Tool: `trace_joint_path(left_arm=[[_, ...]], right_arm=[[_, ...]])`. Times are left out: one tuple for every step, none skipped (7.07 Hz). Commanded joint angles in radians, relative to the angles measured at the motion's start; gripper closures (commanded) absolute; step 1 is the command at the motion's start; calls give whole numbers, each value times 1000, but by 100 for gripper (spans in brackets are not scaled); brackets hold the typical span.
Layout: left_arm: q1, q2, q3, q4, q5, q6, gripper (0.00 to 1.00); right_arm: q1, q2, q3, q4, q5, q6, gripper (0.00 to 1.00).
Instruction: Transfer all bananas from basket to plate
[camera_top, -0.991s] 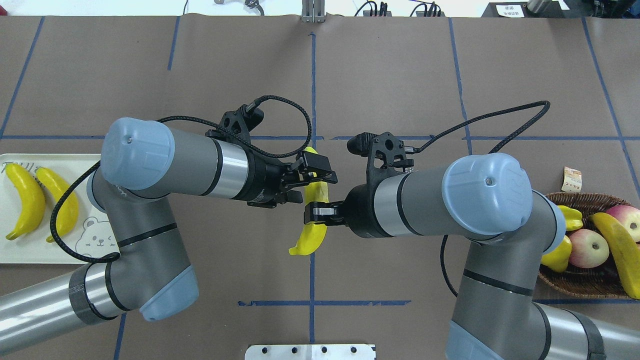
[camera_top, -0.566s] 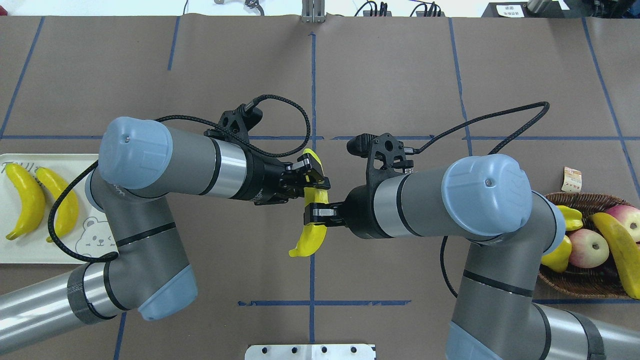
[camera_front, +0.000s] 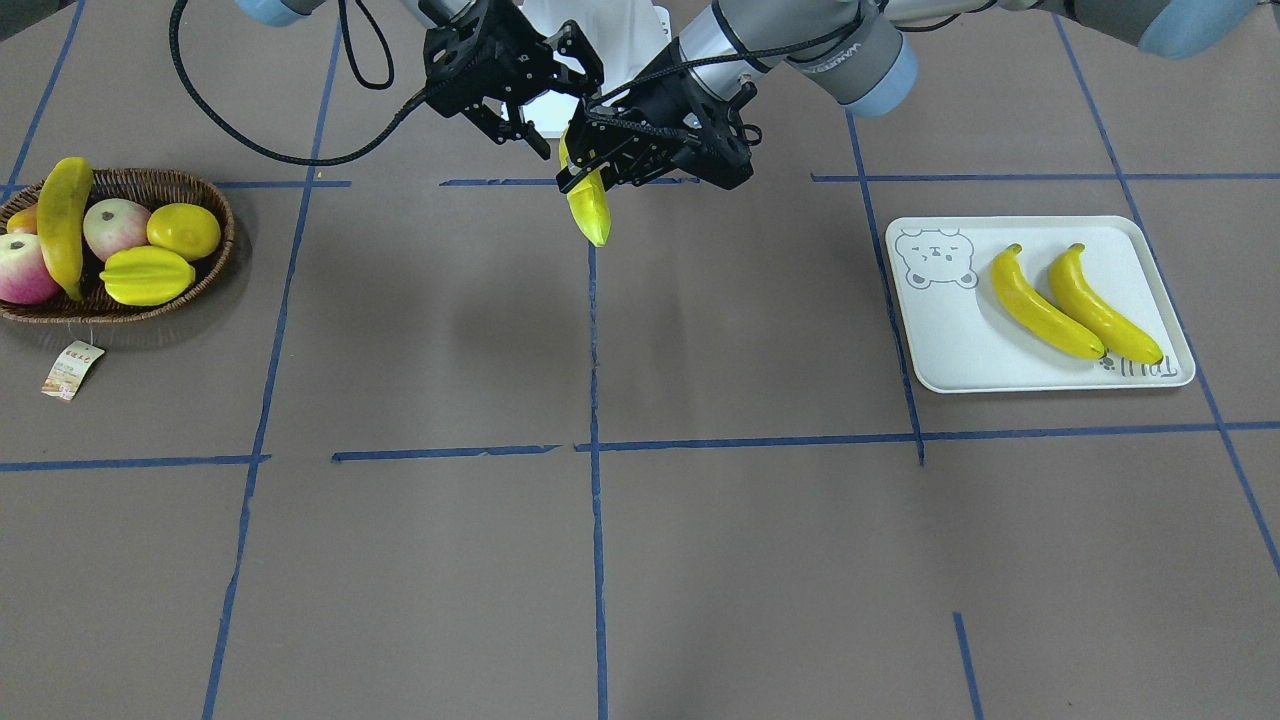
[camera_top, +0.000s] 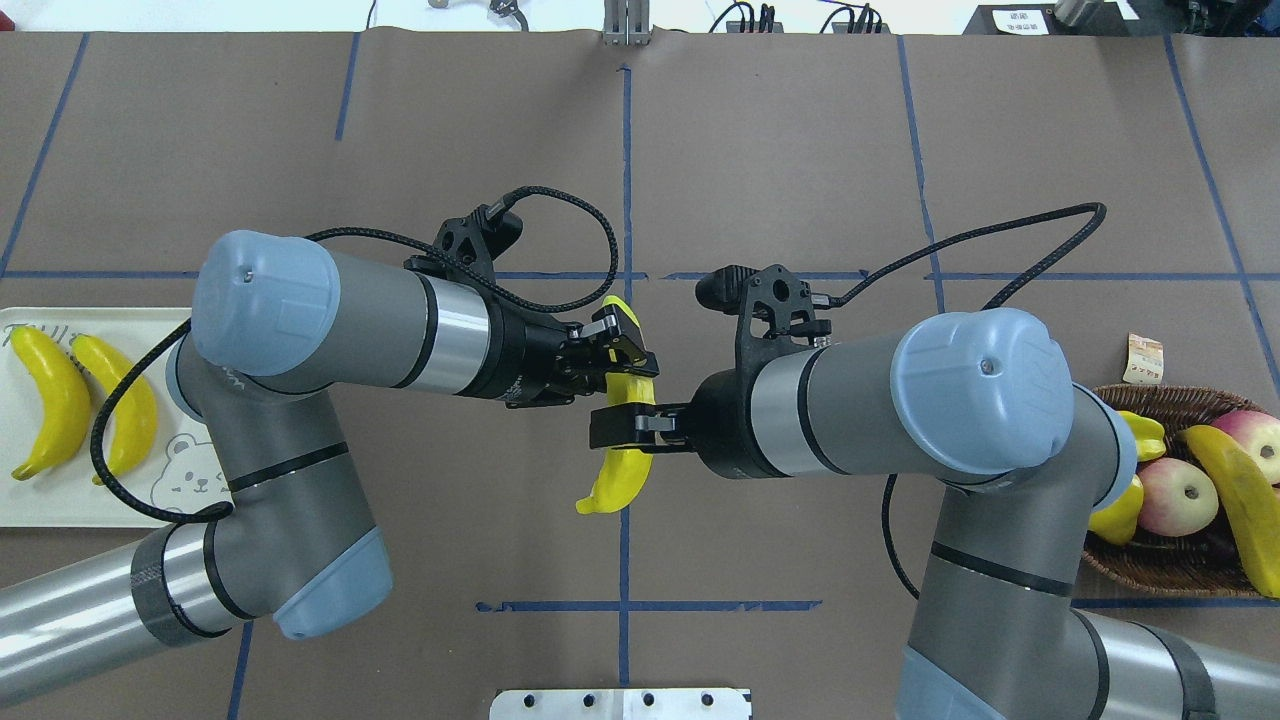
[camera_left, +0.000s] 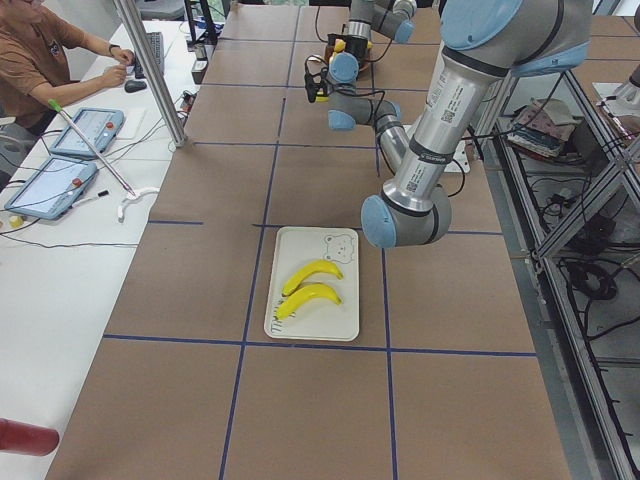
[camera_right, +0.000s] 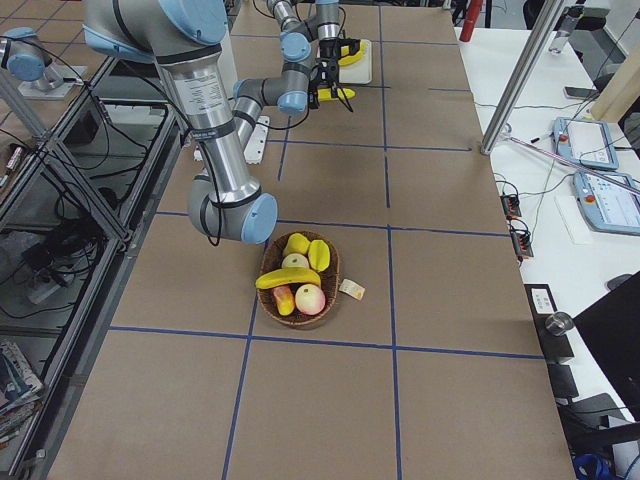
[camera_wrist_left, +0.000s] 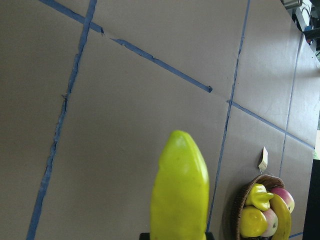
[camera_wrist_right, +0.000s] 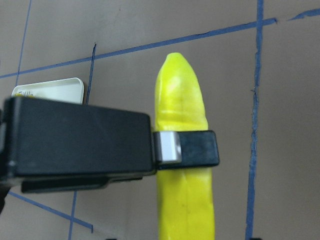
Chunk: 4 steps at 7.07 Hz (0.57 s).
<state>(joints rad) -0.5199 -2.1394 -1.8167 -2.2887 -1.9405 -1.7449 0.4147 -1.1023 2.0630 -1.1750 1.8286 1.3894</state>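
Left gripper (camera_top: 628, 348) is clenching one banana (camera_top: 620, 480), right gripper (camera_top: 622, 425) hanging released; two bananas (camera_front: 1045, 303) (camera_front: 1105, 310) are lying on the plate (camera_front: 940, 340), a fourth banana (camera_front: 62, 225) in the basket (camera_front: 130, 312).

We see bright, even overhead light; faint soft shadows on the table (camera_front: 700, 560), and the close banana (camera_wrist_right: 182, 200) slightly blurred.

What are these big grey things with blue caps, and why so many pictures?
They are two robot arms, each ending in a two-finger gripper. The pictures come from cameras above, across the brown table, at both ends and on each wrist. The left gripper is shut on a curved yellow banana above the table; the right gripper looks open around it. Two more yellow bananas lie on the pale rectangular bear tray. A fourth banana sits in the dark wicker basket with pink apples, a round yellow lemon and a ridged yellow starfruit.
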Motion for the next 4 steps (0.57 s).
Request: trace_joint_path(left_arm=[[-15,6,4,12,-2,7,100],[-35,47,7,47,-2,8,100],[-70,103,-2,116,-2,25,100],[-110,169,-13,200,-3,130,100]], right_arm=[[10,-14,43,-3,3,3,0],[12,-60,93,-3,0,5,0],[13,-117,127,-3,-11,5,0],[13,-161,135,-3,-37,5,0]])
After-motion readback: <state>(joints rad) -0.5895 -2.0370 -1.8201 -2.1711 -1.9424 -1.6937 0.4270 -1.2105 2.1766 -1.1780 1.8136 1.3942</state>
